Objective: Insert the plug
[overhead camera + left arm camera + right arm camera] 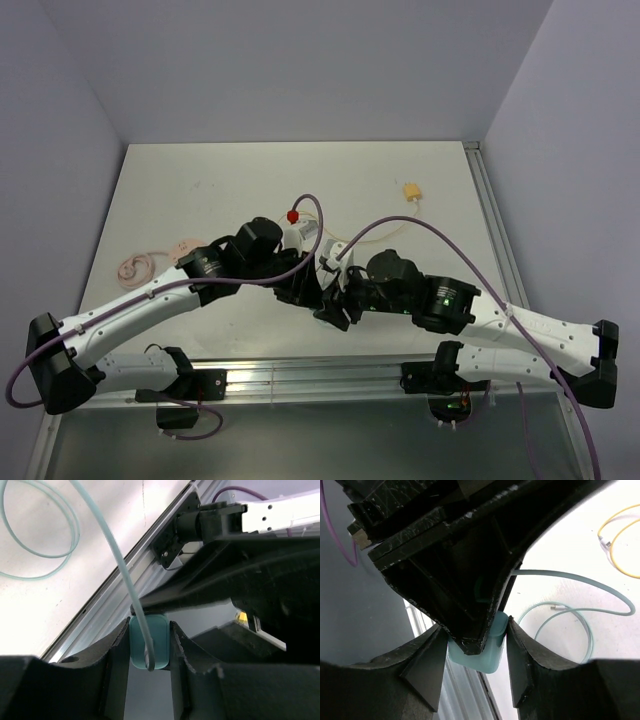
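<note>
Plug (159, 650) between left claw (149, 630), right claw (475, 630)

White arms (130, 305), black joints (445, 300) (purple cables (420, 222)).

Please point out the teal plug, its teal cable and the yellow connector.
teal plug (160, 645), left wrist view, its flat face.
teal cable (115, 555), left wrist view, its curved middle.
yellow connector (409, 191), top view, its body.

No readable text, label or number in any view
</note>
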